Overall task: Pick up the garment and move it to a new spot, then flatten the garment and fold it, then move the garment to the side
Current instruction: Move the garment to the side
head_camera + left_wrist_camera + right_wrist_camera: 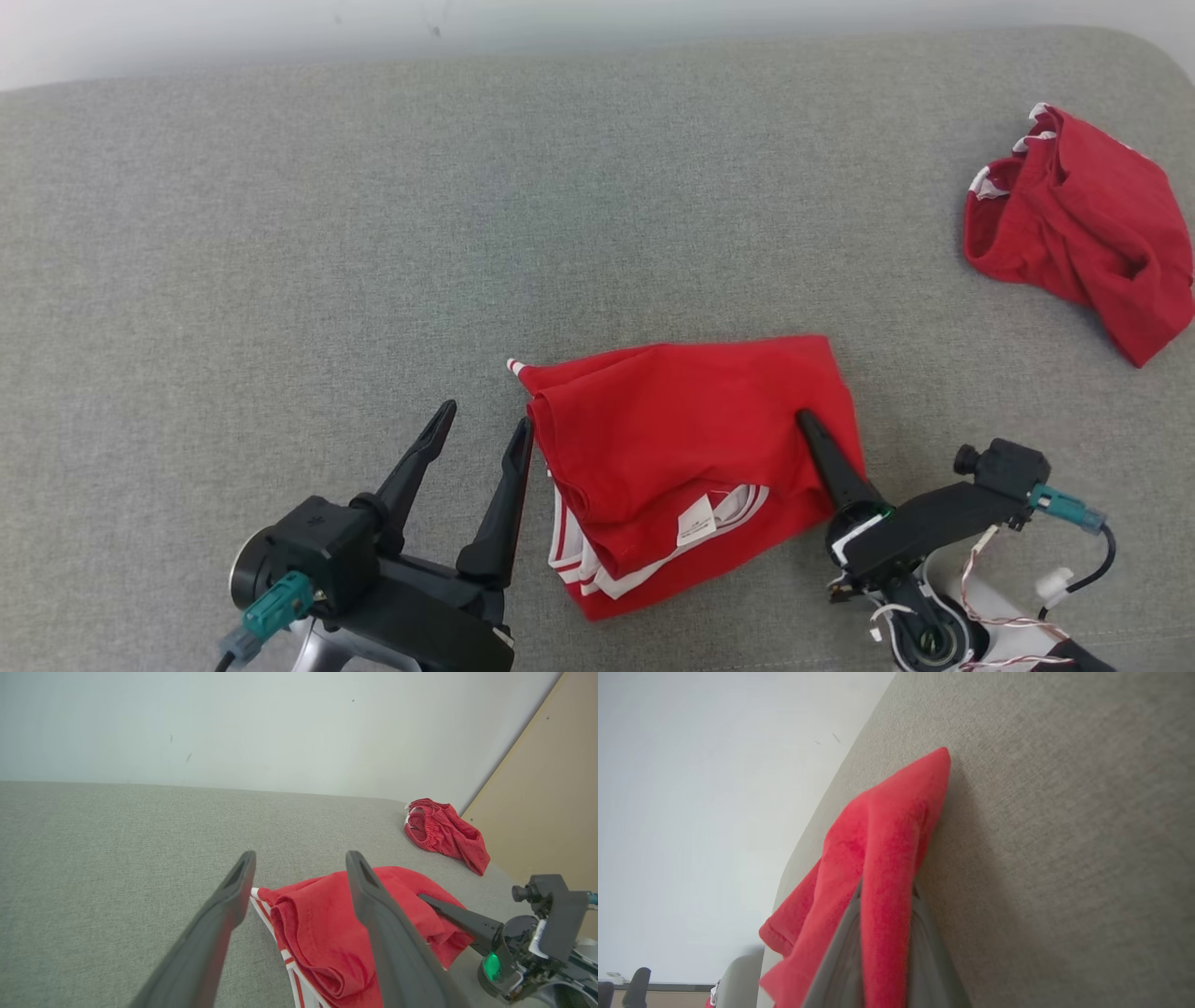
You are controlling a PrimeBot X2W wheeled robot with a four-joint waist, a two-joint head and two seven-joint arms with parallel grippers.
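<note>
Folded red garment [691,439] noted lower centre on grey fabric surface [280,233]. Its right edge is pinched by right gripper [808,426], probably for dragging sideways. Left gripper [486,416] is held spread, empty, just beside the left edge.

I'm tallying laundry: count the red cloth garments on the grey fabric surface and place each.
2. One folded red garment with white trim lies front centre, the right gripper shut on its right edge. One crumpled red garment lies far right. More could hide inside the folds.
</note>
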